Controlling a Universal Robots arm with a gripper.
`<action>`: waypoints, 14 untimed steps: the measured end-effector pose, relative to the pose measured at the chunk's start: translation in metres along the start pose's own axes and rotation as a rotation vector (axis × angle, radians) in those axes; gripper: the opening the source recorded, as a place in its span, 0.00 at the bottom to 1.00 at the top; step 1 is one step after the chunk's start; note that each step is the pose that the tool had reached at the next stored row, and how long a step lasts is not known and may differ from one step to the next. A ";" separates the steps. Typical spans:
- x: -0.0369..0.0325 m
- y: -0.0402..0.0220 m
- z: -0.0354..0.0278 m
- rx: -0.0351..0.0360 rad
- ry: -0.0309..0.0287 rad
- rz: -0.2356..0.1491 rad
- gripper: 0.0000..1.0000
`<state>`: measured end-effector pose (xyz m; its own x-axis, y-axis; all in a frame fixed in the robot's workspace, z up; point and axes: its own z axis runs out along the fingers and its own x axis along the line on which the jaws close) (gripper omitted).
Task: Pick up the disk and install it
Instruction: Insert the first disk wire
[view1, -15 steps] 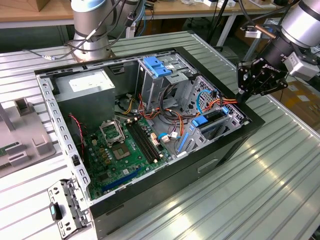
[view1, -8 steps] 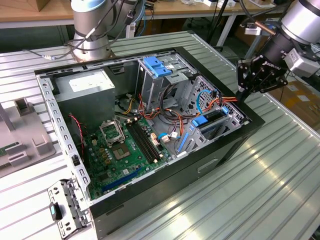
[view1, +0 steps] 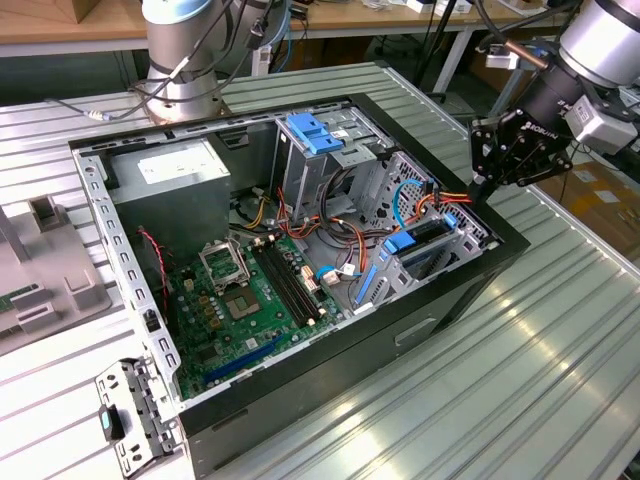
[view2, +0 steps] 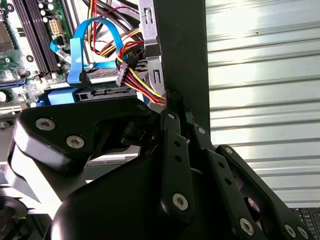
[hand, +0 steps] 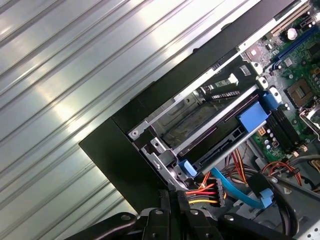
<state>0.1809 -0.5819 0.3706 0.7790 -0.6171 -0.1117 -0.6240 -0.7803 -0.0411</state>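
Observation:
The disk (view1: 425, 240) sits on edge in the drive bay at the open computer case's corner, on the exterior view's right; I see its dark side and blue carrier edges, and its label is hidden. The same disk (hand: 225, 142) lies between the bay's metal rails in the first wrist view, and its connector end (view2: 100, 93) appears in the second wrist view. My gripper (view1: 480, 190) hovers just above the case wall beside that bay. Its fingertips (view2: 172, 98) are shut on the red, yellow and black power wires (hand: 200, 192).
A blue flat data cable (view2: 80, 47) loops over the disk's connector end. Inside the case are a grey power-supply box (view1: 170, 175), the motherboard (view1: 240, 300) and a tall metal cage with a blue bracket (view1: 315, 130). The ribbed metal table (view1: 540, 340) surrounds the case.

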 end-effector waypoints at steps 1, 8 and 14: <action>-0.0006 0.0005 0.0000 -0.0001 0.0001 0.000 0.17; -0.0063 0.0051 0.0005 0.0002 -0.0001 0.000 0.17; -0.0124 0.0100 0.0010 0.0004 -0.0003 0.000 0.17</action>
<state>0.1649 -0.5820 0.3706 0.7789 -0.6170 -0.1120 -0.6240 -0.7803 -0.0415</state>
